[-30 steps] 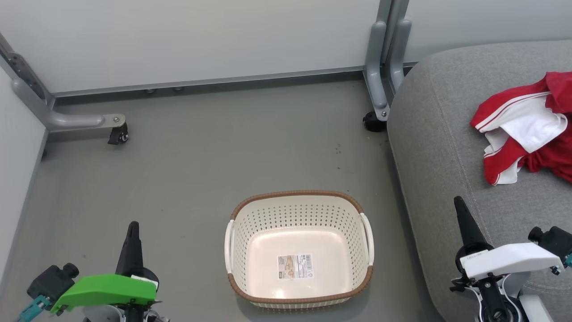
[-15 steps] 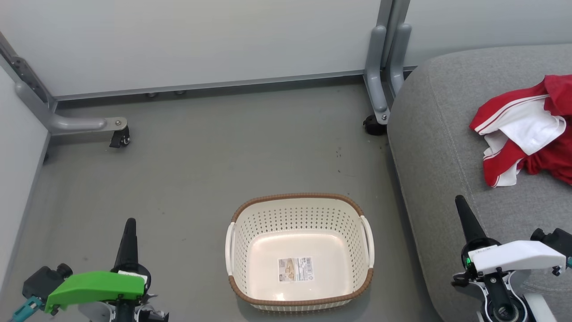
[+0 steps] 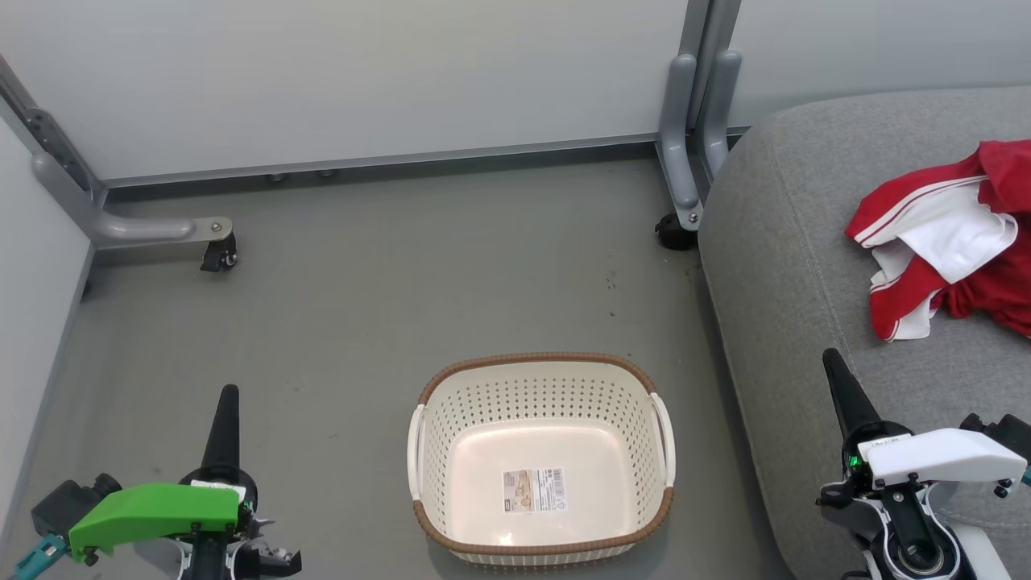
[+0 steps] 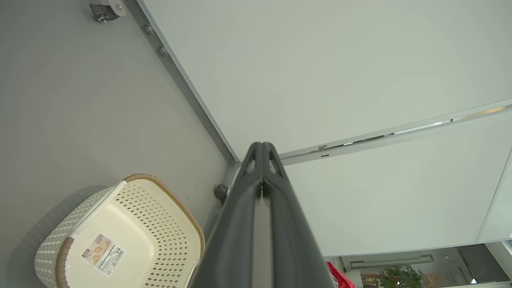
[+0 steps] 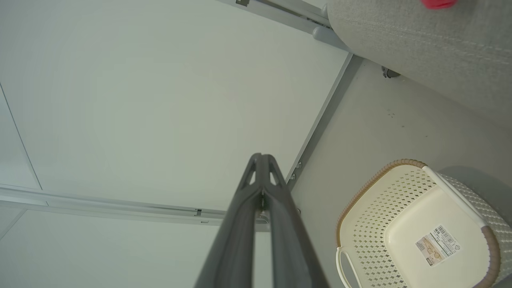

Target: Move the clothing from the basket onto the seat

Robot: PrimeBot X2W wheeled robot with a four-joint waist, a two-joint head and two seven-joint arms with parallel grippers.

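The cream basket (image 3: 540, 387) with a brown rim stands on the grey floor, holding nothing but a label on its base; it also shows as the basket (image 4: 156, 218) and the basket (image 5: 384, 208) in the wrist views. Red and white clothing (image 3: 950, 242) lies crumpled on the grey seat (image 3: 789, 266) at the right; a red scrap of clothing (image 5: 438, 3) peeks in above the seat (image 5: 420, 36). My left gripper (image 3: 226, 392) is shut at the lower left, clear of the basket. My right gripper (image 3: 830, 356) is shut at the lower right, over the seat's front edge.
Pale partition panels (image 3: 362, 72) stand behind on grey metal feet with castors, one castor (image 3: 217, 254) at the left and another castor (image 3: 672, 232) beside the seat. A panel (image 3: 32, 266) bounds the left side. Bare floor (image 3: 403, 282) lies between panels and basket.
The whole head view has shifted slightly, so the camera moved. Both grippers sit a little higher in the view; basket and clothing have not moved.
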